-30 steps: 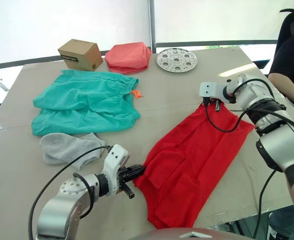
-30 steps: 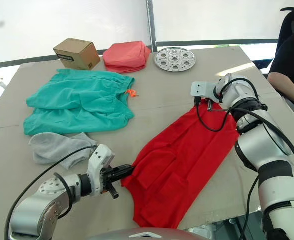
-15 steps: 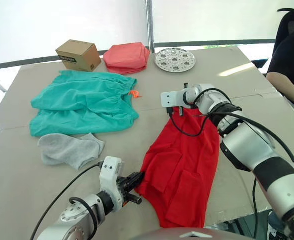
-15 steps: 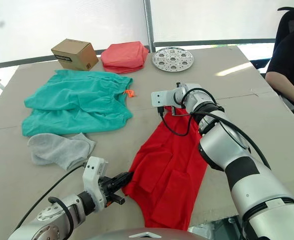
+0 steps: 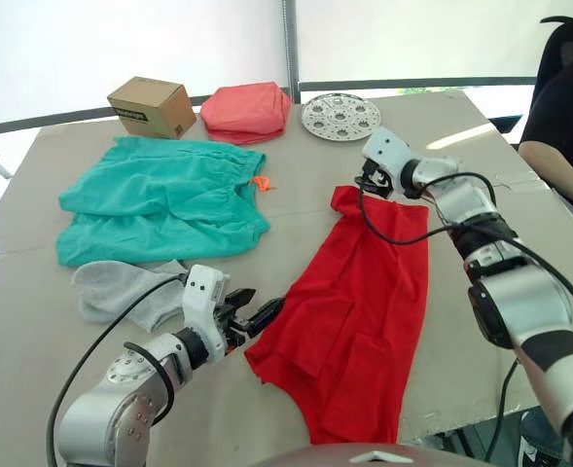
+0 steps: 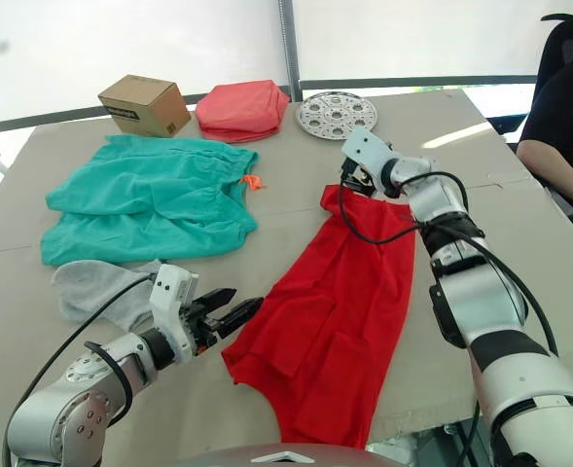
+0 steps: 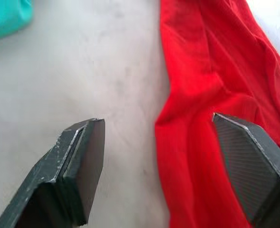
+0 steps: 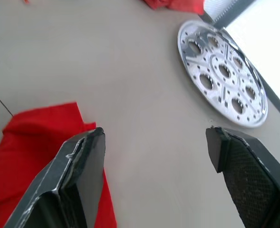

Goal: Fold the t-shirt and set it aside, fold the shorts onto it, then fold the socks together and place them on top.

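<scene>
The red t-shirt [image 5: 356,297] lies in a long, narrow, doubled-over strip on the table, right of centre. My left gripper [image 5: 257,306] is open at the shirt's near left hem; the left wrist view has the hem edge [image 7: 187,142] lying between the spread fingers, ungripped. My right gripper [image 5: 369,180] hangs open just beyond the shirt's far corner [image 8: 35,137], holding nothing. The teal shorts [image 5: 160,199] are spread flat at the far left, orange drawstring end toward the middle. The grey socks [image 5: 121,290] lie in front of the shorts, beside my left arm.
Along the far edge stand a cardboard box [image 5: 150,105], a folded coral-pink cloth [image 5: 247,110] and a perforated metal disc [image 5: 340,116]. A person in dark clothing [image 5: 568,107] sits at the right end. Bare table [image 5: 296,209] lies between shorts and shirt.
The right gripper swung the shirt's far end leftward across the table, then let go and drew back. The left gripper opened off the near hem. The shirt now lies straighter.
</scene>
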Controlling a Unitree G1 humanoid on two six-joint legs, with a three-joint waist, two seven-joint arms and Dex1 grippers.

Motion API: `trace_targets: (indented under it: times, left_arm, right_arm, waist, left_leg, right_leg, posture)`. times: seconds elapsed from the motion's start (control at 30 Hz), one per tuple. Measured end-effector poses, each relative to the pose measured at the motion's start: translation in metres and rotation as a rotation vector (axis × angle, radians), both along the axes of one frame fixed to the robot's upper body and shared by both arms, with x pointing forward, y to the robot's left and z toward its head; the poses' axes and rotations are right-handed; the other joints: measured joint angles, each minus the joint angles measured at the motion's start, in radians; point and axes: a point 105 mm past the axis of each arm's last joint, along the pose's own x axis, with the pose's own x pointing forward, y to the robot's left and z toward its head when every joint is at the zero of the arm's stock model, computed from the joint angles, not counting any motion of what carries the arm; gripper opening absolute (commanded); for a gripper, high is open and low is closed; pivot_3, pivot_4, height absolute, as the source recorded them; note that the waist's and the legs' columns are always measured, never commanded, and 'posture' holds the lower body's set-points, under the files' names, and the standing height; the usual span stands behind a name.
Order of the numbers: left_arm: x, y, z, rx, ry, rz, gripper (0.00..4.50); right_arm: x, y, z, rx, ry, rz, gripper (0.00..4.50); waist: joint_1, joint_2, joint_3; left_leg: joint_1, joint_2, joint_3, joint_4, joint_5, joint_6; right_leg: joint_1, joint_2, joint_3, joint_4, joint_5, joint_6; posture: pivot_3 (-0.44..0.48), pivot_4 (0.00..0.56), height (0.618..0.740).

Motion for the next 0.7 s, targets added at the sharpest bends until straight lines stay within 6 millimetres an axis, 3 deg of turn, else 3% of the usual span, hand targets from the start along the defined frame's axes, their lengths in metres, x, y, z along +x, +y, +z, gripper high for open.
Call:
trace_targets:
  times: [0.07, 0.1, 0.17, 0.2, 0.23, 0.27, 0.4, 0.53, 0.63, 0.7]
  left_arm:
    - [0.004, 0.000, 0.003, 0.000, -0.013, -0.039, 4.00]
    - [0.007, -0.002, 0.006, 0.002, -0.024, -0.072, 4.00]
    - [0.009, -0.006, 0.011, 0.013, -0.038, -0.141, 4.00]
    - [0.008, -0.006, 0.012, 0.025, -0.036, -0.177, 4.00]
    - [0.007, -0.007, 0.012, 0.057, -0.024, -0.266, 4.00]
    - [0.006, -0.006, 0.012, 0.058, -0.022, -0.275, 4.00]
    - [0.002, -0.008, 0.009, 0.105, 0.021, -0.455, 4.00]
    - [0.009, -0.007, 0.003, 0.153, 0.037, -0.498, 4.00]
    - [0.015, -0.007, -0.002, 0.177, 0.049, -0.489, 4.00]
    - [0.019, -0.006, -0.003, 0.188, 0.055, -0.478, 4.00]
  right_arm:
    - [-0.011, 0.003, -0.002, 0.022, -0.006, -0.003, 3.57]
    - [-0.017, 0.004, -0.002, 0.048, -0.006, -0.013, 3.57]
    - [-0.030, 0.002, 0.001, 0.116, 0.010, -0.036, 3.57]
    - [-0.036, 0.002, 0.004, 0.161, 0.016, -0.046, 3.57]
    - [-0.053, -0.002, 0.008, 0.292, 0.073, -0.093, 3.57]
    - [-0.055, -0.004, 0.007, 0.309, 0.088, -0.103, 3.57]
    - [-0.085, -0.052, -0.013, 0.453, 0.208, -0.319, 3.57]
    - [-0.099, -0.103, -0.029, 0.505, 0.249, -0.558, 3.57]
    - [-0.101, -0.123, -0.030, 0.540, 0.250, -0.640, 3.57]
    - [-0.101, -0.126, -0.033, 0.555, 0.268, -0.653, 3.57]
  waist:
    - [0.000, 0.002, 0.001]
    - [-0.002, 0.002, 0.001]
    - [0.004, 0.000, 0.001]
    - [0.009, -0.001, 0.000]
    - [0.036, -0.003, -0.001]
    - [0.039, -0.003, -0.001]
    - [0.064, -0.006, -0.003]
    - [0.059, -0.009, -0.004]
    - [0.055, -0.009, -0.005]
    - [0.054, -0.011, -0.005]
  left_leg:
    - [0.004, -0.041, -0.064, -0.002, 0.005, -0.006]
    - [0.006, -0.057, -0.100, -0.004, 0.011, -0.012]
    - [0.015, -0.074, -0.138, -0.016, 0.018, -0.023]
    - [0.016, -0.074, -0.139, -0.019, 0.020, -0.026]
    - [0.017, -0.069, -0.135, -0.029, 0.023, -0.031]
    - [0.018, -0.068, -0.132, -0.030, 0.023, -0.032]
    - [0.018, -0.066, -0.120, -0.033, 0.020, -0.027]
    - [0.019, -0.066, -0.109, -0.033, 0.020, -0.025]
    - [0.019, -0.065, -0.106, -0.033, 0.020, -0.024]
    - [0.019, -0.062, -0.105, -0.033, 0.020, -0.024]
  right_leg:
    - [0.003, -0.004, -0.005, 0.008, -0.010, 0.006]
    - [0.009, -0.002, 0.003, 0.011, -0.020, 0.014]
    - [0.012, 0.005, 0.035, 0.014, -0.031, 0.021]
    - [0.011, 0.007, 0.042, 0.013, -0.031, 0.017]
    - [0.008, 0.008, 0.058, 0.016, -0.035, 0.002]
    - [0.005, 0.008, 0.060, 0.021, -0.037, 0.000]
    - [-0.005, 0.009, 0.073, 0.028, -0.041, -0.006]
    - [-0.009, 0.014, 0.085, 0.028, -0.040, -0.002]
    - [-0.010, 0.014, 0.087, 0.028, -0.038, -0.001]
    - [-0.010, 0.014, 0.088, 0.028, -0.037, -0.001]
  posture:
    - [0.000, 0.150, 0.740]
    - [0.000, 0.150, 0.740]
    - [0.000, 0.150, 0.740]
    - [0.000, 0.150, 0.740]
    - [0.000, 0.150, 0.740]
    - [0.000, 0.150, 0.740]
    - [0.000, 0.150, 0.740]
    - [0.000, 0.150, 0.740]
    - [0.000, 0.150, 0.740]
    - [0.000, 0.150, 0.740]
